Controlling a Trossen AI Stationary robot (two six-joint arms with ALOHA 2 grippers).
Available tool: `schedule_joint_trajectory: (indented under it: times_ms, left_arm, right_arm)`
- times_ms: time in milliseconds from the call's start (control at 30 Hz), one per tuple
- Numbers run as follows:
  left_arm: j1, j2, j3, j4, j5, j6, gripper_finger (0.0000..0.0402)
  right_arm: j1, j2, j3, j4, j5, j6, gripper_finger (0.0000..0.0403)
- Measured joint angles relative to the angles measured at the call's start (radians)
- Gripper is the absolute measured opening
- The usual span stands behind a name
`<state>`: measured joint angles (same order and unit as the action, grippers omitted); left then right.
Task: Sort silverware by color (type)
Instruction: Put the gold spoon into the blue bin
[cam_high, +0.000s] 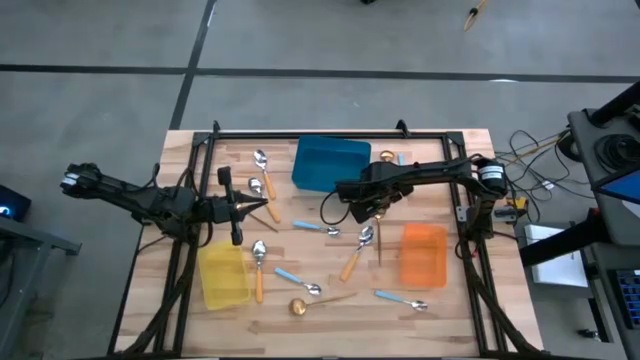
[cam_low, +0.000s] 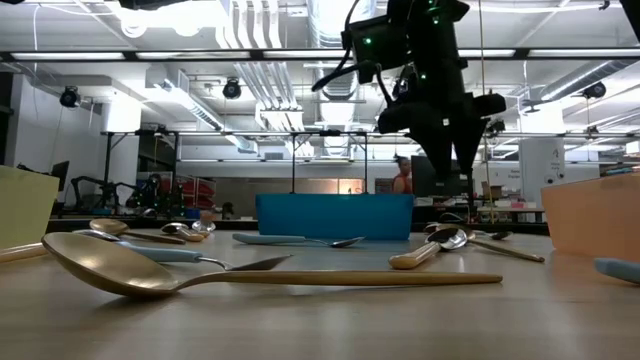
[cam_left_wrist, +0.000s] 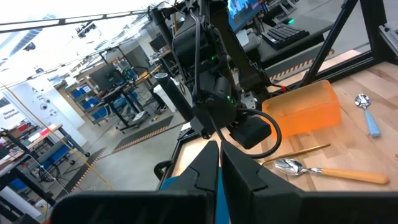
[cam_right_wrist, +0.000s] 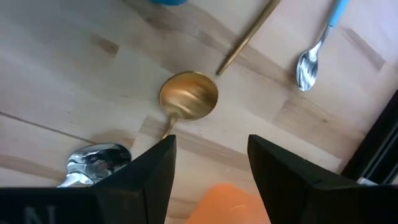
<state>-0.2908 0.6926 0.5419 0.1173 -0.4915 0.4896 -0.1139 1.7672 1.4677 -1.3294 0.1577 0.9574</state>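
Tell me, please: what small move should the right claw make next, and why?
Probably lower the right claw onto the all-gold metal spoon, then close. The claw is open and empty above the wooden table, and the spoon's round bowl lies just ahead of its gap. A silver spoon bowl lies close beside, so descend carefully.

Wooden table (cam_high: 470, 310) with spoons (cam_high: 259, 252), bins (cam_high: 423, 254)

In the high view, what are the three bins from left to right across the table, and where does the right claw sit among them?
Yellow bin → blue bin → right claw, open above the spoons → orange bin.
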Motion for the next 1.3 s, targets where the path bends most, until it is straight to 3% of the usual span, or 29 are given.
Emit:
schedule_joint_trajectory:
  times_ms: [367, 1300]
  left_arm:
    - [0.000, 0.000, 0.000, 0.001, 0.000, 0.000, 0.0000]
    - [0.000, 0.000, 0.000, 0.001, 0.000, 0.000, 0.0000]
  right_arm:
    - [0.000, 0.000, -0.013, 0.086, -0.079, 0.043, 0.0192]
    - [0.000, -0.019, -0.194, 0.241, -0.079, 0.132, 0.0192]
